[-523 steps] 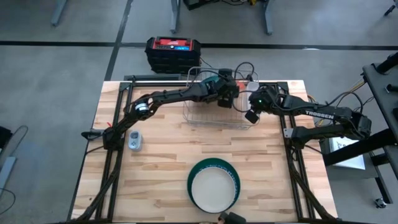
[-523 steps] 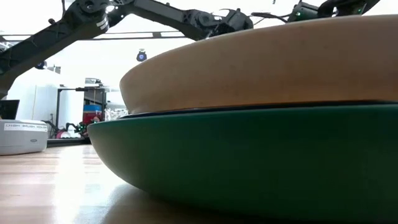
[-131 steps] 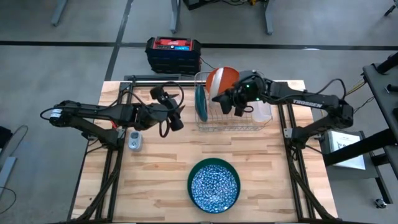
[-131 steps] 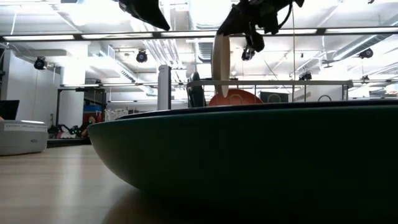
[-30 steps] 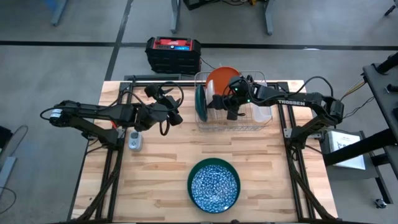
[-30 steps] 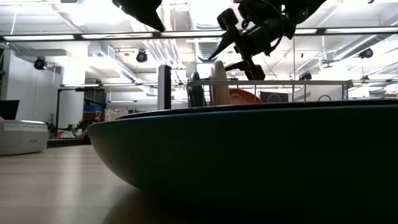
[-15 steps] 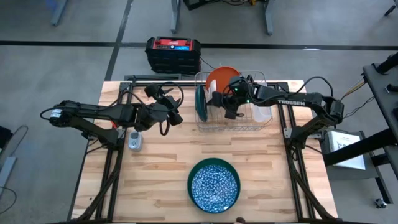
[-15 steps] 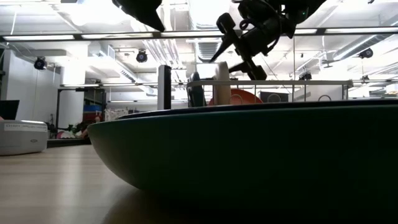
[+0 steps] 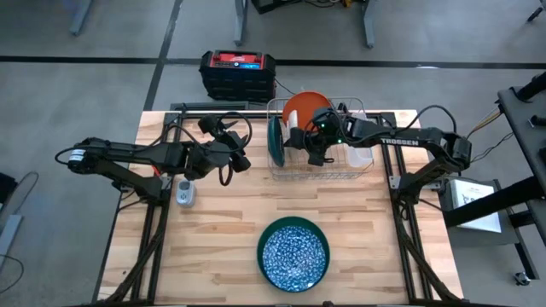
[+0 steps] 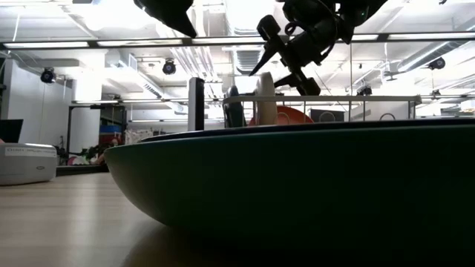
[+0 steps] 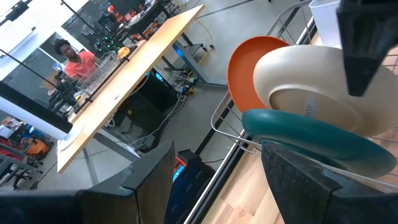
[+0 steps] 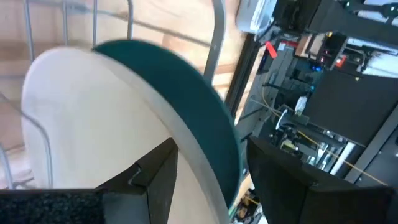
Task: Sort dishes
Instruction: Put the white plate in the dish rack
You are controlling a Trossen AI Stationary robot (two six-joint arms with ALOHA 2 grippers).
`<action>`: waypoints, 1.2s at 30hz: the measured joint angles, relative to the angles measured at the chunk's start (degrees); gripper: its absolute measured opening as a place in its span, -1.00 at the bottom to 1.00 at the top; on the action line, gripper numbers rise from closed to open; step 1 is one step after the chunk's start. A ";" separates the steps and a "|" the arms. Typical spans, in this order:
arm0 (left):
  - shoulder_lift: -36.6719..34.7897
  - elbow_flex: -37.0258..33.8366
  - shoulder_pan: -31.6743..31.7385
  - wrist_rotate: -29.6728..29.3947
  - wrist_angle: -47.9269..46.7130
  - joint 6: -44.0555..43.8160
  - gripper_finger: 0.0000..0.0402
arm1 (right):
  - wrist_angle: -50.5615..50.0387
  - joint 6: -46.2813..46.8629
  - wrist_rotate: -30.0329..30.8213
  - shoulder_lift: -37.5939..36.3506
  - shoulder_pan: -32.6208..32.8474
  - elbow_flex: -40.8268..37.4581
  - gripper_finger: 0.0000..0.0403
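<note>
High view: the right gripper (image 9: 300, 141) hangs over the wire rack (image 9: 314, 170) at the table's far edge, its fingers parted just above the rim of the white plate (image 9: 293, 139) and not clamped on it. That plate stands on edge in the rack between the dark green plate (image 9: 275, 141), nearest the rack's left wall, and the orange plate (image 9: 300, 107), which leans at the rack's back and juts past the table's far edge. White lettering on the right arm's forearm reads TROSSEN. A small clear tray (image 9: 361, 157) sits inside the rack, at its right end.

The left gripper (image 9: 242, 162) waits with its fingers spread, holding nothing, over bare wood to the left of the rack and clear of it. Near the left arm's base lies a small white device (image 9: 185, 193); its label is too small to read. The floral bowl (image 9: 293, 254), dark green rim around a pale speckled pattern, rests alone near the table's front edge, well apart from both arms, with open wood all round it.

In the left wrist view raised lettering shows on the white plate's underside but cannot be read. Beyond the table's far edge a black and red case (image 9: 238, 72) stands on the floor.
</note>
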 joint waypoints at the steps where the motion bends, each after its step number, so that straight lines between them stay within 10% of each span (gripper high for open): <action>1: 0.00 0.00 0.00 0.00 0.02 0.00 0.15 | -0.01 0.22 0.30 0.12 0.12 0.00 -0.09; 36: 0.00 0.00 0.00 0.00 0.02 -0.04 0.15 | 0.53 10.49 10.54 3.25 3.19 0.13 -0.09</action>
